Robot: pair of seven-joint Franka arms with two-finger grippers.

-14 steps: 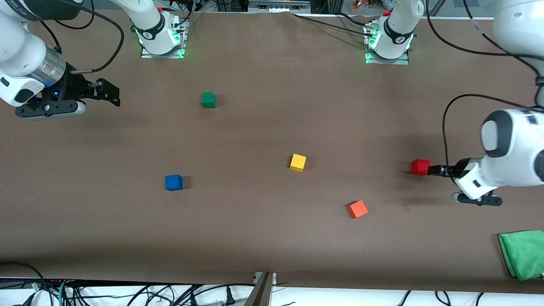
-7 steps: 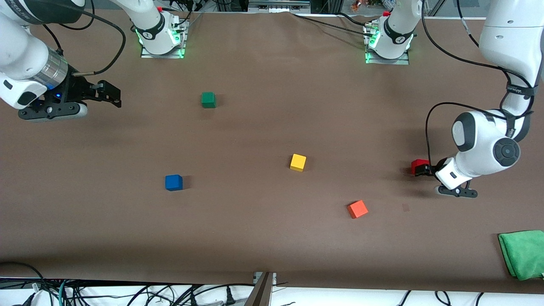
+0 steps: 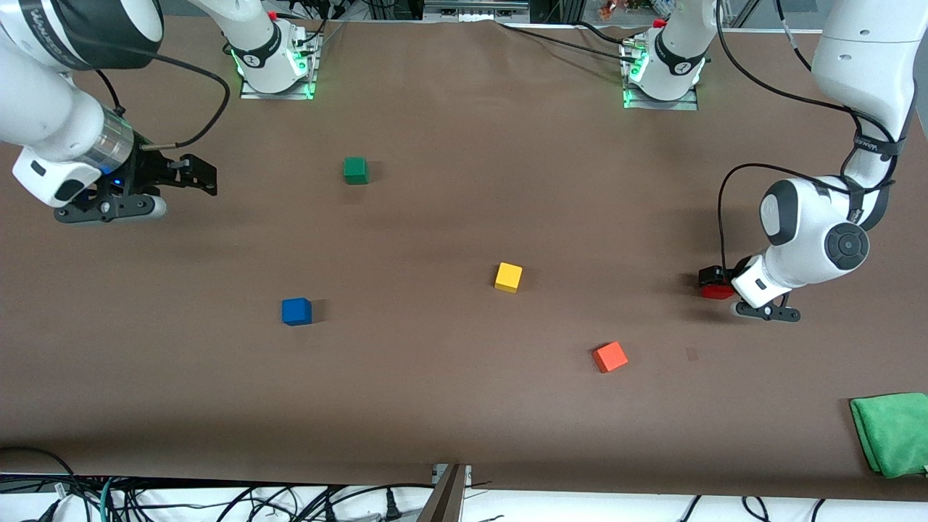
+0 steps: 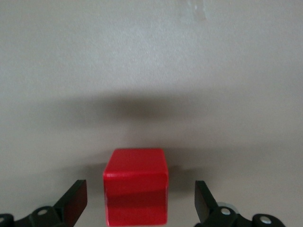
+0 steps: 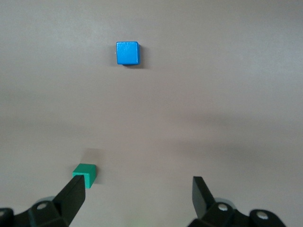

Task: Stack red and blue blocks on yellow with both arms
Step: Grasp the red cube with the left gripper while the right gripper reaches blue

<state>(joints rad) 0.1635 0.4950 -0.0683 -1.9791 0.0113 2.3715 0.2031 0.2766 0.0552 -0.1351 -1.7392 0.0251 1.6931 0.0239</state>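
Observation:
The deep red block [image 3: 718,292] sits toward the left arm's end of the table, mostly covered by my left gripper [image 3: 714,281]. In the left wrist view the red block [image 4: 136,187] lies between the open fingers of the left gripper [image 4: 139,198], with a gap on each side. The yellow cube [image 3: 508,277] stands alone mid-table. The blue block [image 3: 296,311] sits toward the right arm's end and also shows in the right wrist view [image 5: 128,52]. My right gripper [image 3: 199,174] is open and empty in the air, as its own wrist view [image 5: 139,194] shows.
A green cube [image 3: 355,170] sits nearer the bases and also shows in the right wrist view [image 5: 84,174]. An orange-red cube [image 3: 610,357] lies nearer the front camera than the yellow one. A green cloth [image 3: 892,433] lies at the table corner by the left arm's end.
My left gripper has moved over the red block and come down around it, now covering most of it. My right gripper has shifted a little toward the table's middle.

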